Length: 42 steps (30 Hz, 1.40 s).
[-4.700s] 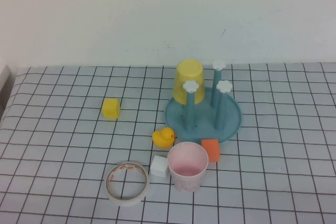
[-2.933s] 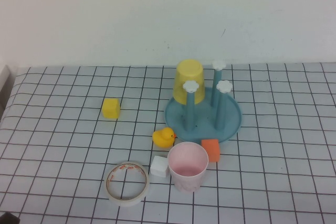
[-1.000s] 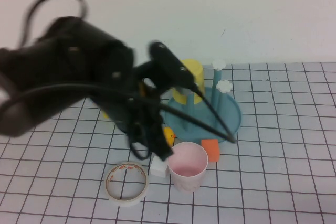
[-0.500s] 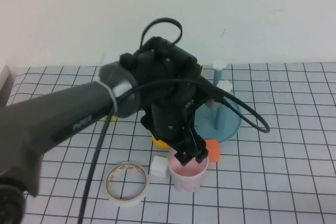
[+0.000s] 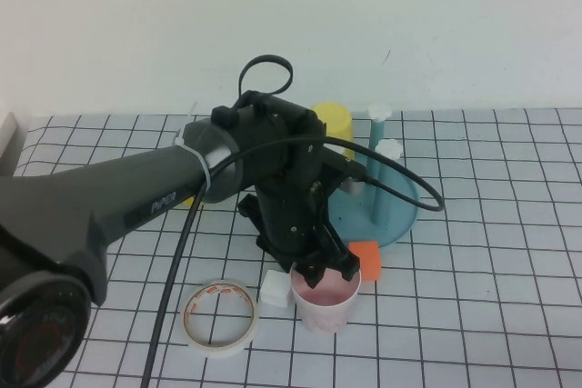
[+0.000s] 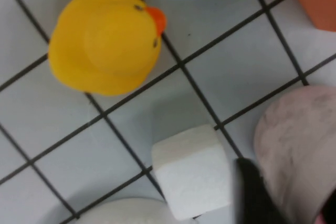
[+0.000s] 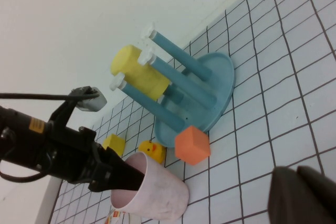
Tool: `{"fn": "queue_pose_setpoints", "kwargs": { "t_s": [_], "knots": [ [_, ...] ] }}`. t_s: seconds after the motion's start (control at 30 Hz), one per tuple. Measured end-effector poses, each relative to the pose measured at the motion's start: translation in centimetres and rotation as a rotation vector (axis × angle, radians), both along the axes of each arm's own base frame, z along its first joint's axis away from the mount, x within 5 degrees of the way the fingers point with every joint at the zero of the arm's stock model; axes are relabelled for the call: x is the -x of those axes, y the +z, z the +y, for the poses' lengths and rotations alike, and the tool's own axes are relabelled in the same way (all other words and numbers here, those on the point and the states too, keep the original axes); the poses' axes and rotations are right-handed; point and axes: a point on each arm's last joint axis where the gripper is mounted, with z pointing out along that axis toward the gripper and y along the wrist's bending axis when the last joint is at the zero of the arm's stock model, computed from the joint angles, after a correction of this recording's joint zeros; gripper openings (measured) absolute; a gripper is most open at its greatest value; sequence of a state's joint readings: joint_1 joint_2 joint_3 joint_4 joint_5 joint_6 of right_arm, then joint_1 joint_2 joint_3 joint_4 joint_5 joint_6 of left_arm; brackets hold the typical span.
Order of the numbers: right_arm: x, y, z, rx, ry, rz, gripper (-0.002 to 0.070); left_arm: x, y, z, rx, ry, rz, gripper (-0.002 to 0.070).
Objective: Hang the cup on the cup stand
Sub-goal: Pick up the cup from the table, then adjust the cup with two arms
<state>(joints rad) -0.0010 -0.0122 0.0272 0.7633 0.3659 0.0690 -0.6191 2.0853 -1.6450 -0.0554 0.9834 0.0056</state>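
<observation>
The pale pink cup (image 5: pixel 325 295) stands upright, mouth up, near the table's front, just in front of the teal cup stand (image 5: pixel 393 215). My left gripper (image 5: pixel 327 272) is down at the cup's far-left rim. It is open, with one finger (image 6: pixel 253 195) outside the wall and the other inside. The cup (image 6: pixel 299 150) fills the corner of the left wrist view. The right wrist view shows the cup (image 7: pixel 157 192), the stand (image 7: pixel 212 85) and my left gripper (image 7: pixel 116 176) at the rim. My right gripper (image 7: pixel 304 198) is shut and empty, hovering over bare table to the right.
A yellow cup (image 5: pixel 333 123) hangs upside down on a back peg. An orange cube (image 5: pixel 365 259), a white cube (image 5: pixel 275 288) and a yellow duck (image 6: pixel 105 40) crowd round the pink cup. A tape ring (image 5: pixel 219 317) lies at the front left.
My left arm has swung in from the left and come down over the pink cup's rim, sinking slightly in the last half second. The cup and the other objects have not moved.
</observation>
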Motion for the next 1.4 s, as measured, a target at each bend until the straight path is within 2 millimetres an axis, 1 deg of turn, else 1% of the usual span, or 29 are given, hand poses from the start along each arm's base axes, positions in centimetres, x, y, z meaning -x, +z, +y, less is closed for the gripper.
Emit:
{"fn": "queue_pose_setpoints", "kwargs": {
  "t_s": [0.1, 0.13, 0.2, 0.23, 0.33, 0.4, 0.47, 0.53, 0.6, 0.63, 0.73, 0.8, 0.87, 0.9, 1.03, 1.1, 1.13, 1.2, 1.27, 1.4],
  "knots": [
    [0.0, 0.0, 0.0, 0.004, 0.001, -0.001, -0.0001, 0.0, -0.1, -0.1, 0.002, -0.024, -0.002, 0.0118],
    [0.0, 0.0, 0.0, 0.004, 0.001, -0.001, -0.0001, 0.0, -0.1, -0.1, 0.003, -0.030, -0.003, 0.0084],
    [0.0, 0.0, 0.0, 0.004, 0.001, -0.001, -0.0001, 0.0, -0.1, -0.1, 0.001, -0.041, -0.004, 0.0035],
    [0.0, 0.0, 0.0, 0.006, 0.001, -0.002, -0.0001, 0.0, -0.1, -0.1, 0.002, -0.043, -0.006, 0.0025],
    [0.0, 0.0, 0.0, 0.006, 0.001, -0.002, -0.0001, -0.1, -0.1, 0.0, -0.006, -0.059, -0.014, 0.0008],
    [0.0, 0.0, 0.0, 0.006, 0.001, -0.002, -0.0001, -0.1, 0.5, 0.1, -0.014, -0.070, -0.037, 0.0006],
    [0.0, 0.0, 0.0, 0.008, 0.002, -0.003, -0.0001, 0.1, 2.0, 0.4, -0.013, -0.083, -0.078, 0.0006],
    [0.0, 0.0, 0.0, 0.008, 0.003, -0.003, -0.0001, 0.4, 4.3, 0.8, 0.004, -0.100, -0.134, 0.0006],
    [0.0, 0.0, 0.0, 0.009, 0.003, -0.003, -0.0001, 1.2, 7.5, 1.5, 0.045, -0.113, -0.219, 0.0006],
    [0.0, 0.0, 0.0, 0.009, 0.003, -0.003, -0.0001, 1.7, 8.6, 1.8, 0.063, -0.122, -0.254, 0.0006],
    [0.0, 0.0, 0.0, 0.010, 0.006, -0.002, -0.0001, 4.0, 12.6, 3.5, 0.140, -0.126, -0.386, 0.0006],
    [0.0, -0.1, 0.1, 0.008, 0.012, 0.004, -0.0001, 5.9, 14.1, 4.8, 0.187, -0.122, -0.462, 0.0006],
    [0.1, -0.1, 0.2, 0.000, 0.021, 0.013, -0.0001, 7.6, 14.8, 6.0, 0.233, -0.118, -0.535, 0.0006],
    [0.1, -0.1, 0.2, -0.001, 0.025, 0.016, -0.0001, 8.6, 14.9, 6.7, 0.254, -0.117, -0.570, 0.0006],
    [0.1, -0.1, 0.3, -0.022, 0.035, 0.023, -0.0001, 12.0, 14.0, 9.1, 0.323, -0.113, -0.682, 0.0006],
    [0.2, -0.1, 0.4, -0.042, 0.039, 0.023, -0.0001, 13.2, 13.7, 10.0, 0.360, -0.109, -0.741, 0.0006],
    [0.2, 0.0, 0.5, -0.056, 0.042, 0.024, -0.0001, 13.8, 13.1, 10.4, 0.383, -0.108, -0.779, 0.0005],
    [0.2, 0.1, 0.6, -0.083, 0.049, 0.021, -0.0001, 14.7, 12.6, 11.1, 0.419, -0.115, -0.859, 0.0005],
    [0.2, 0.3, 0.8, -0.118, 0.063, 0.006, -0.0001, 15.2, 11.8, 11.4, 0.460, -0.129, -0.956, 0.0006],
    [0.3, 1.1, 1.3, -0.208, 0.121, -0.052, -0.0001, 15.6, 11.2, 11.4, 0.552, -0.169, -1.163, 0.0005]
  ]
}}
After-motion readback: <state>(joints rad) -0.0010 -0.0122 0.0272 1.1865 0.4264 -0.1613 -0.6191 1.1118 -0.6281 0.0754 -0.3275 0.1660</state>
